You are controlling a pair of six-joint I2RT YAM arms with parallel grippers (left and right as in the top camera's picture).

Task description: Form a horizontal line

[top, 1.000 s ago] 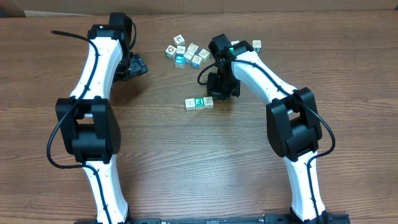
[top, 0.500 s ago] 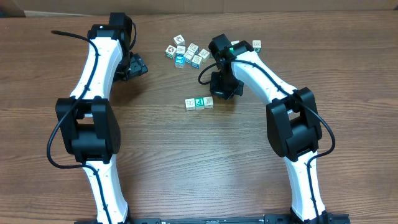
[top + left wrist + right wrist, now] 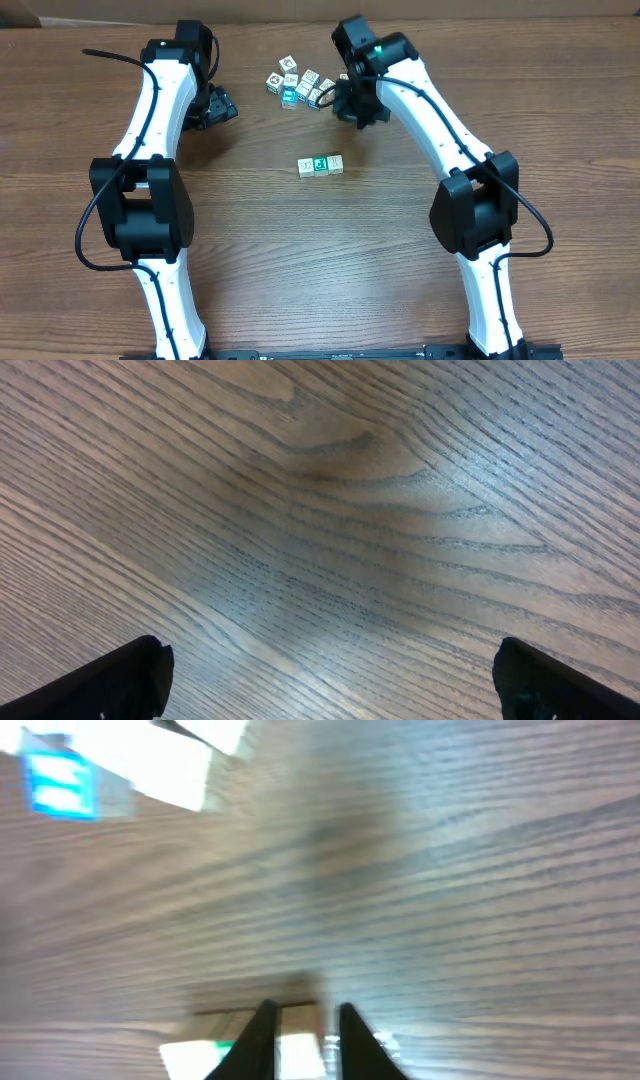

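The horizontal line [image 3: 321,165] is a short row of three tiny cubes mid-table: white, teal-green, then white. My right gripper [image 3: 357,108] hovers behind and to the right of the row, close to the loose cluster of cubes [image 3: 300,85]. The blurred right wrist view shows the right gripper [image 3: 305,1012] with only a narrow gap and nothing held. The row's end cube [image 3: 300,1045] lies on the table behind its fingertips. My left gripper [image 3: 222,105] is at the far left. In its wrist view the left gripper [image 3: 325,680] is wide open over bare wood.
The cluster holds several tiny picture cubes, one with a bright blue face [image 3: 289,96], seen also as the blue-faced cube [image 3: 60,785] in the right wrist view. Both white-and-black arms reach in from the near edge. The wooden tabletop [image 3: 250,250] stretches in front of the row.
My right gripper has lifted off the row's right end and swung back toward the cluster, its fingers parting slightly. The row of cubes stays in place. The left arm has not moved.
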